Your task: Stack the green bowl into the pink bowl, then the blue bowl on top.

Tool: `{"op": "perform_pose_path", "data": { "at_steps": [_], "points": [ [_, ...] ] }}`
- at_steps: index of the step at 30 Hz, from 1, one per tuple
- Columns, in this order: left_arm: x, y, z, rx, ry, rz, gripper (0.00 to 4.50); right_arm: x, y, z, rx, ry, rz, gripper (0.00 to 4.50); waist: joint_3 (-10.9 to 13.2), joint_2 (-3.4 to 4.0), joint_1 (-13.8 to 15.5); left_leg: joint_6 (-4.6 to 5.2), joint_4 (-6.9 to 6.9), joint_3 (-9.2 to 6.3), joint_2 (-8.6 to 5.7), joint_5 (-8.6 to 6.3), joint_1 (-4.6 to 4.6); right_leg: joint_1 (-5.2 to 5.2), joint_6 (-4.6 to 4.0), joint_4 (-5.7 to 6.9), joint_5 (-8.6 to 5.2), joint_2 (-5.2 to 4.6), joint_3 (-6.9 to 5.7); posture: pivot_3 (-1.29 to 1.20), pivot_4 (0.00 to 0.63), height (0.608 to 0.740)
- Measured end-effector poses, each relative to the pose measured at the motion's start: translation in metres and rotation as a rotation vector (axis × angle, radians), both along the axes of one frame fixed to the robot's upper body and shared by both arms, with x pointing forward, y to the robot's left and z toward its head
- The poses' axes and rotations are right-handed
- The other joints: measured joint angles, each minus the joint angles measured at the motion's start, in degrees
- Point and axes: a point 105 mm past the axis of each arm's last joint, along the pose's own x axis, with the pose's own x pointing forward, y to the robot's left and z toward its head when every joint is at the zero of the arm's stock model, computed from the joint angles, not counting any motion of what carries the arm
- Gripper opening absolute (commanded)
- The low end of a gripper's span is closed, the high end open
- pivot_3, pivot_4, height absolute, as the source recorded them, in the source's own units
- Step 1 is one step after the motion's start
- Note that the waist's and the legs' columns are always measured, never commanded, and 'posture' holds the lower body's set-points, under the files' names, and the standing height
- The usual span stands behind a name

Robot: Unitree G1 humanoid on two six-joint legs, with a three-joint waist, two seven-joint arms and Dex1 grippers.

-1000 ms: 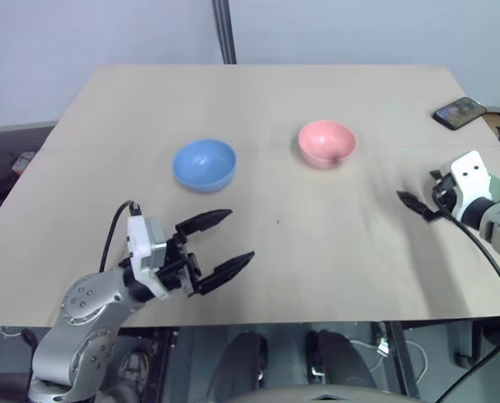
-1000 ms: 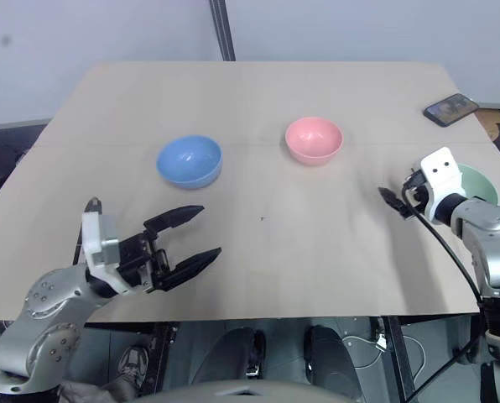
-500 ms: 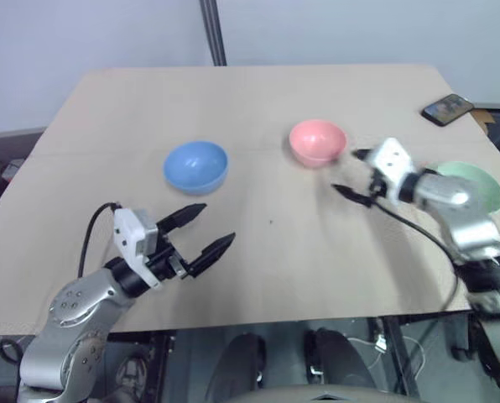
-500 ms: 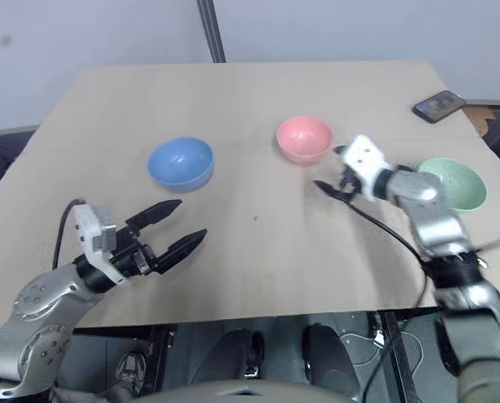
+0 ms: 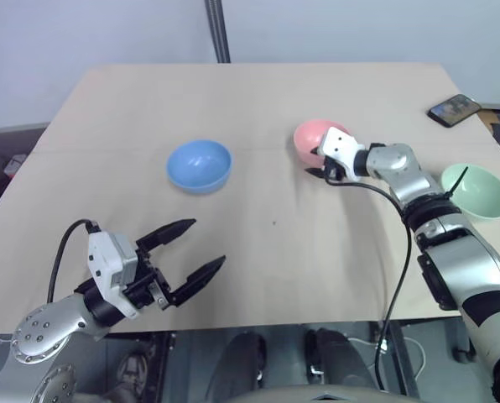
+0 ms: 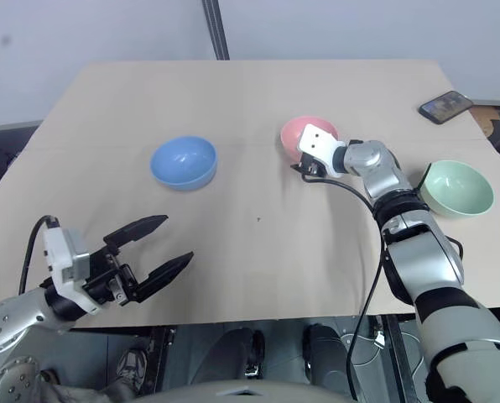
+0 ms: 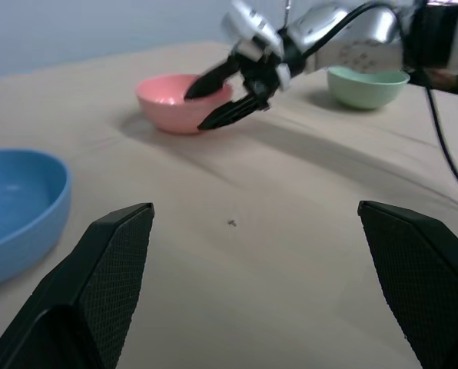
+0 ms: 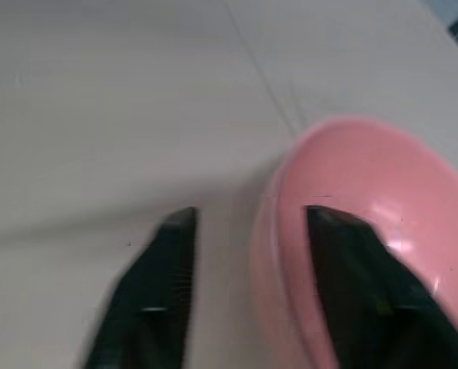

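Right fingers (image 6: 301, 169) straddle the pink bowl's (image 6: 296, 134) rim at seven o'clock, apart, not clamped; left fingers (image 6: 162, 245) spread wide, idle; green bowl (image 6: 457, 187) at three o'clock on worktop (image 6: 258, 92); bowls look light, stiff, slick, so pinch the rim.

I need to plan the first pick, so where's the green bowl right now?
The green bowl sits near the table's right edge in the head views, right of the pink bowl and nearer than the phone.
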Motion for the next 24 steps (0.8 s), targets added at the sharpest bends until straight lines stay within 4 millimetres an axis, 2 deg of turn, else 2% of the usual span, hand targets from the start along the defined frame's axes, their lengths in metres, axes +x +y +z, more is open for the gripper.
{"op": "perform_pose_path", "data": {
  "at_steps": [1, 2, 6, 9, 13, 14, 16, 20, 22, 23, 24],
  "points": [
    [0.000, 0.000, 0.000, -0.002, -0.003, 0.000, 4.50, 0.000, 0.000, 0.000, -0.007, -0.003, 0.002, 0.20, 0.0, 0.00, 0.0, -0.01, -0.06, 0.00, 0.00, 0.00, 0.01, -0.02, 0.00, 0.00, 0.00, 0.00, 0.00, 0.00, 0.150, 0.740],
    [0.000, 0.000, 0.000, -0.003, -0.004, 0.000, 4.50, 0.001, 0.001, 0.000, -0.011, -0.007, 0.004, 0.09, 0.0, 0.00, -0.1, -0.02, -0.09, 0.00, 0.00, 0.01, 0.01, -0.04, 0.00, 0.01, 0.00, 0.00, 0.00, 0.00, 0.150, 0.740],
    [-0.001, 0.000, 0.001, -0.014, -0.010, 0.005, 4.50, -0.004, 0.008, 0.007, -0.025, -0.042, 0.072, 0.09, 0.0, 0.02, -0.2, -0.04, -0.16, 0.00, 0.01, 0.02, 0.00, -0.11, 0.00, 0.02, 0.00, 0.01, 0.01, 0.00, 0.150, 0.740],
    [0.000, -0.001, 0.001, -0.015, -0.013, 0.001, 4.50, -0.017, 0.014, 0.016, -0.011, -0.033, 0.177, 0.09, 0.0, 0.03, 0.0, -0.02, -0.17, 0.00, 0.01, 0.01, -0.03, -0.10, 0.00, -0.02, 0.01, 0.00, 0.00, 0.00, 0.150, 0.740],
    [0.000, 0.000, 0.001, -0.019, -0.018, 0.002, 4.50, -0.059, 0.010, 0.021, -0.017, 0.034, 0.346, 0.09, 0.0, 0.04, 0.7, 0.09, -0.17, -0.15, -0.02, -0.06, -0.15, -0.09, 0.01, -0.17, 0.01, -0.08, -0.14, 0.00, 0.150, 0.740],
    [0.002, -0.001, 0.002, -0.022, -0.026, -0.003, 4.50, -0.084, 0.000, 0.013, -0.042, 0.085, 0.373, 0.09, 0.0, 0.06, 1.5, 0.30, -0.17, -0.19, -0.05, -0.19, -0.21, -0.10, 0.01, -0.25, 0.01, -0.13, -0.18, 0.00, 0.150, 0.740],
    [0.003, 0.001, 0.002, -0.022, -0.025, -0.003, 4.50, -0.110, -0.005, -0.004, -0.067, 0.165, 0.381, 0.09, 0.0, 0.06, 1.6, 0.31, -0.16, -0.19, -0.06, -0.20, -0.22, -0.09, 0.01, -0.27, 0.01, -0.15, -0.18, 0.00, 0.150, 0.740],
    [0.006, 0.001, 0.002, -0.021, -0.030, -0.012, 4.50, -0.138, -0.002, -0.016, -0.085, 0.226, 0.355, 0.09, 0.0, 0.08, 1.1, 0.29, -0.16, -0.17, -0.04, -0.19, -0.11, -0.09, 0.00, -0.18, 0.00, -0.14, -0.16, 0.00, 0.150, 0.740],
    [0.006, 0.001, 0.002, -0.021, -0.030, -0.015, 4.50, -0.142, -0.001, -0.016, -0.086, 0.234, 0.347, 0.09, 0.0, 0.08, 1.1, 0.24, -0.16, -0.19, -0.02, -0.16, -0.03, -0.02, -0.11, -0.14, -0.06, -0.12, -0.17, 0.00, 0.150, 0.740],
    [0.006, 0.001, 0.002, -0.018, -0.029, -0.022, 4.50, -0.148, -0.002, -0.019, -0.093, 0.248, 0.341, 0.57, 0.0, 0.08, 1.4, 0.22, -0.16, -0.20, -0.02, -0.14, 0.00, 0.00, -0.19, -0.13, -0.11, -0.11, -0.17, 0.00, 0.150, 0.740],
    [0.006, 0.002, 0.002, -0.017, -0.028, -0.023, 4.50, -0.149, -0.003, -0.019, -0.093, 0.251, 0.340, 0.76, 0.0, 0.08, 1.5, 0.22, -0.15, -0.20, -0.02, -0.14, 0.00, 0.02, -0.19, -0.13, -0.11, -0.11, -0.17, 0.00, 0.150, 0.740]
  ]
}}
